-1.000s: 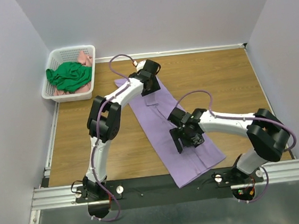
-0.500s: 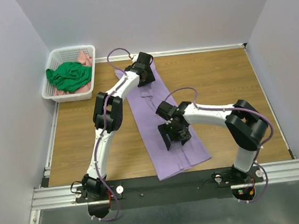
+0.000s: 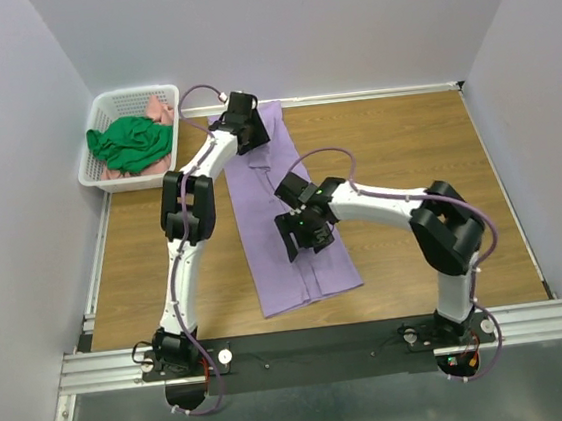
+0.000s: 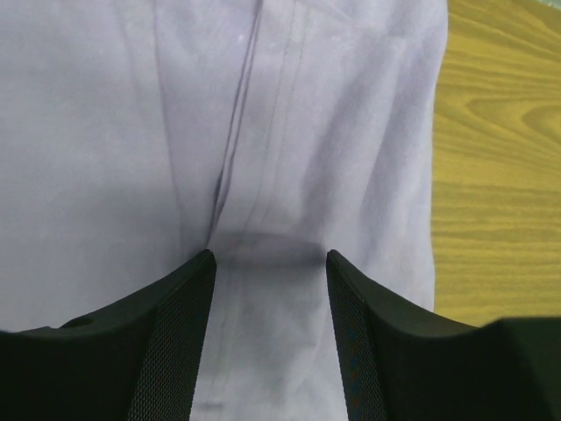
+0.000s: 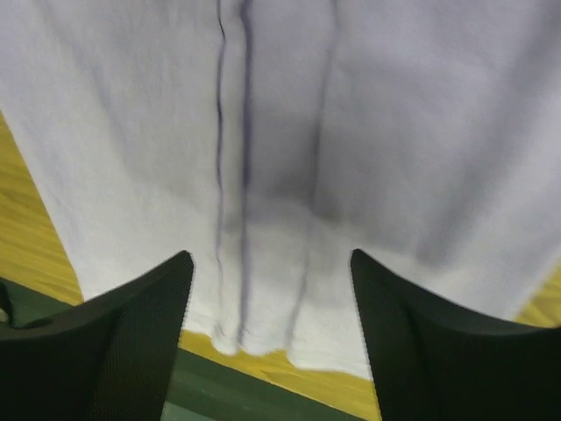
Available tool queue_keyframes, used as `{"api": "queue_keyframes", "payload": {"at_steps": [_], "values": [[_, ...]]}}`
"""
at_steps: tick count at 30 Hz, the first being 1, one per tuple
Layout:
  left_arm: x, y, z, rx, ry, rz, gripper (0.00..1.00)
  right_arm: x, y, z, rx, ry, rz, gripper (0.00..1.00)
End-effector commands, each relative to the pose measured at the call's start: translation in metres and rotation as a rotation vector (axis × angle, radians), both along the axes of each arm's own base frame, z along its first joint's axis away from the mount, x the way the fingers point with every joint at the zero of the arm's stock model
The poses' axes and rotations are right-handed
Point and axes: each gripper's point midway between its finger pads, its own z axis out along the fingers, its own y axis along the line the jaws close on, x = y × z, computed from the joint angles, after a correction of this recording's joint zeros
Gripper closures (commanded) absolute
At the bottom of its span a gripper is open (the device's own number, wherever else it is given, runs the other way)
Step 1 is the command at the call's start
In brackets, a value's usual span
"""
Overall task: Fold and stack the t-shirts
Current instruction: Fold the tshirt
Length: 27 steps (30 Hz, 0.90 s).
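Note:
A lilac t-shirt (image 3: 279, 266), folded into a long strip, lies on the wooden table from the back wall down toward the front. My left gripper (image 3: 242, 115) rests on its far end, jaws apart, with the cloth (image 4: 131, 132) flat between and under the fingers (image 4: 180, 333). My right gripper (image 3: 299, 231) rests on the strip's middle, jaws apart over the cloth (image 5: 421, 132) near its near hem. A green t-shirt (image 3: 131, 143) and a pink one (image 3: 158, 111) lie crumpled in the white basket (image 3: 99, 107).
The white basket stands at the back left against the wall. Bare wooden table (image 3: 415, 146) lies right of the strip. A metal rail (image 3: 325, 345) with the arm bases runs along the front edge. Walls close in on three sides.
Both arms have swung left, and the lilac strip has slid and turned with them. It lay slanted toward the front right; now it lies nearly straight, its far end near the basket.

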Motion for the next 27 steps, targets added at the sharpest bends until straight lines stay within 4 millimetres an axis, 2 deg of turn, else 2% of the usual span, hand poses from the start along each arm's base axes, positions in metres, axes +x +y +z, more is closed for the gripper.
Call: {"api": "queue_keyframes", "payload": {"at_steps": [1,2,3,6,7,8,9,10,11,12,13,14,16,17,18,19,20,21,22,23,25,26,27], "values": [[-0.001,0.000,0.113,-0.015,-0.209,-0.020,0.38,-0.007,-0.028,0.025,-0.045,-0.082,0.008,0.24],[-0.004,0.006,0.122,0.002,-0.218,-0.006,0.30,-0.017,-0.040,0.025,-0.059,-0.071,0.009,0.26],[-0.008,0.010,0.148,0.009,-0.259,-0.002,0.27,-0.020,-0.044,0.027,-0.058,-0.071,0.007,0.30],[-0.021,0.022,0.173,0.037,-0.273,0.023,0.26,-0.038,-0.054,0.023,-0.051,-0.025,0.010,0.38],[-0.034,0.026,0.188,0.037,-0.286,0.027,0.27,-0.042,-0.055,0.023,-0.045,-0.015,0.012,0.44],[-0.041,0.029,0.194,0.044,-0.286,0.040,0.26,-0.048,-0.058,0.019,-0.050,0.003,0.010,0.47],[-0.054,0.034,0.220,0.035,-0.325,0.049,0.26,-0.050,-0.058,0.018,-0.049,0.002,0.015,0.51],[-0.066,0.037,0.212,0.051,-0.299,0.053,0.26,-0.051,-0.058,0.017,-0.044,0.003,0.014,0.52],[-0.076,0.042,0.215,0.067,-0.294,0.072,0.26,-0.054,-0.057,0.016,-0.039,0.009,0.016,0.53],[-0.090,0.048,0.235,0.061,-0.323,0.084,0.26,-0.055,-0.056,0.016,-0.029,0.014,0.018,0.54],[-0.100,0.051,0.237,0.069,-0.319,0.094,0.26,-0.056,-0.053,0.016,-0.017,0.018,0.019,0.56],[-0.119,0.057,0.237,0.082,-0.306,0.106,0.26,-0.060,-0.049,0.013,0.000,0.034,0.019,0.57],[-0.138,0.063,0.233,0.090,-0.290,0.108,0.26,-0.062,-0.048,0.009,0.001,0.046,0.019,0.59],[-0.152,0.069,0.213,0.116,-0.246,0.116,0.26,-0.064,-0.045,0.007,0.003,0.049,0.021,0.59],[-0.166,0.075,0.224,0.107,-0.268,0.126,0.26,-0.064,-0.044,0.006,0.006,0.050,0.020,0.60],[-0.180,0.080,0.204,0.130,-0.227,0.124,0.26,-0.066,-0.042,0.006,0.010,0.052,0.022,0.61],[-0.189,0.083,0.200,0.132,-0.220,0.126,0.26,-0.068,-0.038,0.005,0.019,0.054,0.025,0.61],[-0.201,0.087,0.210,0.125,-0.242,0.131,0.26,-0.069,-0.036,0.005,0.022,0.057,0.026,0.61],[-0.209,0.090,0.204,0.120,-0.231,0.138,0.26,-0.070,-0.034,0.003,0.020,0.060,0.025,0.61],[-0.226,0.091,0.192,0.115,-0.208,0.128,0.26,-0.074,-0.033,-0.002,0.009,0.075,0.028,0.61],[-0.242,0.091,0.178,0.104,-0.178,0.123,0.26,-0.076,-0.033,-0.008,-0.008,0.080,0.028,0.61],[-0.255,0.091,0.158,0.113,-0.132,0.109,0.26,-0.078,-0.032,-0.009,-0.016,0.080,0.026,0.61],[-0.262,0.089,0.151,0.099,-0.114,0.101,0.26,-0.077,-0.034,-0.013,-0.034,0.071,0.019,0.62]]}}
